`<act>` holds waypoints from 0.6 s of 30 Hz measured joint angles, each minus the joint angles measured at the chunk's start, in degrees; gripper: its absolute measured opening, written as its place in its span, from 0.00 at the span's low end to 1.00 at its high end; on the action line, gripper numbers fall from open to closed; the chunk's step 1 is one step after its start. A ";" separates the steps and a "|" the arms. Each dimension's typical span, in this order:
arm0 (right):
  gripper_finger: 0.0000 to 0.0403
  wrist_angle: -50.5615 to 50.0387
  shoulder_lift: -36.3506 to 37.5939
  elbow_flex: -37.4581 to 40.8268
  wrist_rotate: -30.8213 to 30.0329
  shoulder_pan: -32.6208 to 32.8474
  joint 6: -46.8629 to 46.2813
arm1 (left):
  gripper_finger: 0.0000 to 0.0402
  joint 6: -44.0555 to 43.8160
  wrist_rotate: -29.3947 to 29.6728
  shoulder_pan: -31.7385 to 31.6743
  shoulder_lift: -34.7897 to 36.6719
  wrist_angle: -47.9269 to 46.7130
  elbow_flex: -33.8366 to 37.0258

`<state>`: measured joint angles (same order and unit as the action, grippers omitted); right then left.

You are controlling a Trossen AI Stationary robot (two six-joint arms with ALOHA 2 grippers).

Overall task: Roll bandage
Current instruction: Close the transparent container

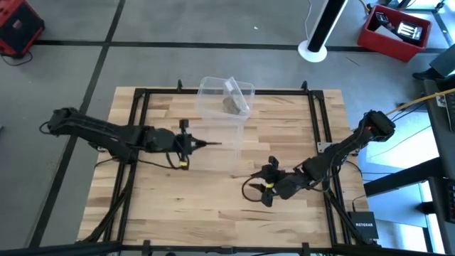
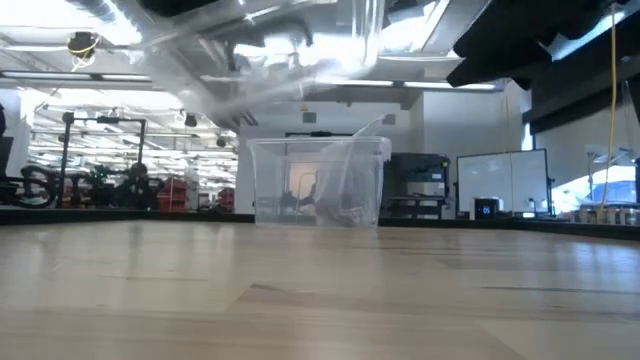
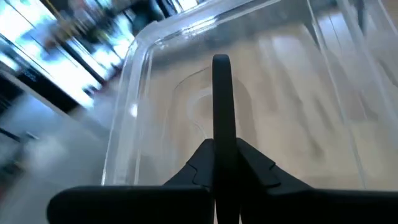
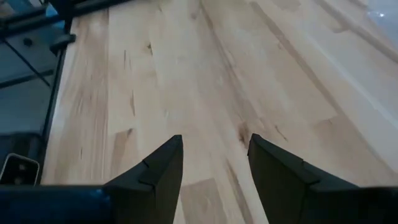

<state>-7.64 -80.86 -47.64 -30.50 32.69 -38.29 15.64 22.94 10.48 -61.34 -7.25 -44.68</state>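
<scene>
Left gripper (image 1: 213,144) shut tight on the edge of a clear rectangular plastic lid (image 1: 222,107).

Fingers (image 3: 222,106) pressed flat together in one dark blade, on the lid's near edge (transparent, rounded corners). Inside the clear plastic box, beyond the fingertips, a dull brown lump (image 1: 232,104) — probably the bandage, though hard to tell. Right gripper (image 4: 212,158) well apart over bare pale wooden table (image 1: 213,206), jaws parted, holding nothing.
</scene>
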 joint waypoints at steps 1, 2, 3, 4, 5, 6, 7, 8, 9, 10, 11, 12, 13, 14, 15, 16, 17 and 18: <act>0.45 -0.10 0.00 0.02 0.10 0.00 0.06 | 0.06 2.22 0.57 -0.19 0.46 0.04 -1.18; 0.45 0.09 0.00 0.02 0.10 0.00 0.11 | 0.06 5.10 0.88 -0.73 0.83 0.19 -2.50; 0.45 0.39 0.00 0.02 -0.07 -0.02 0.20 | 0.06 8.32 1.00 -1.54 0.99 0.54 -3.68; 0.45 0.65 0.00 0.02 -0.89 -0.04 0.84 | 0.06 11.26 1.28 -2.63 1.02 0.88 -4.65; 0.45 0.98 0.00 0.04 -1.74 -0.05 1.47 | 0.05 13.52 1.88 -3.84 0.89 1.15 -5.29; 0.45 1.84 0.00 0.04 -2.34 -0.11 2.77 | 0.05 15.11 2.39 -5.06 0.63 1.50 -5.53; 0.45 3.39 0.00 0.04 -2.28 -0.11 4.74 | 0.05 16.49 2.64 -6.13 0.44 1.79 -5.58; 0.45 5.07 0.00 0.04 -1.55 -0.11 7.12 | 0.05 18.41 2.10 -7.10 0.13 2.01 -5.55; 0.45 6.73 0.02 0.04 -0.82 -0.11 9.48 | 0.05 21.02 1.56 -8.10 -0.39 2.18 -5.55; 0.45 8.28 0.03 0.04 -0.80 -0.09 11.69 | 0.05 23.43 1.12 -9.39 -0.71 2.66 -5.52; 0.45 9.18 0.26 0.04 -1.14 -0.09 13.43 | 0.05 24.98 0.85 -10.74 -1.16 3.84 -5.51; 0.45 9.39 0.54 0.04 -2.28 -0.08 14.81 | 0.05 25.63 -0.33 -12.45 -1.89 5.69 -5.55; 0.45 9.46 0.80 0.04 -3.39 -0.40 15.89 | 0.05 25.75 -2.11 -14.20 -2.50 7.00 -5.62; 0.45 9.08 0.98 0.02 -4.57 -1.07 16.78 | 0.05 25.02 -3.94 -15.86 -3.42 7.53 -5.66; 0.45 8.39 1.02 0.02 -6.05 -1.89 17.56 | 0.05 23.47 -5.24 -17.36 -4.70 7.78 -5.64; 0.45 7.53 1.16 0.02 -7.90 -2.79 17.76 | 0.05 22.26 -5.98 -18.63 -5.87 8.06 -5.58; 0.45 6.58 1.28 0.06 -9.45 -3.66 17.78 | 0.05 22.48 -6.26 -19.56 -7.09 8.22 -5.54; 0.45 6.35 1.43 0.09 -10.18 -4.74 17.84 | 0.05 24.10 -6.30 -20.40 -8.27 8.85 -5.49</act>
<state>-1.29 -79.43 -47.55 -40.68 27.95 -20.44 39.74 16.63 -9.92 -69.62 1.61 -50.17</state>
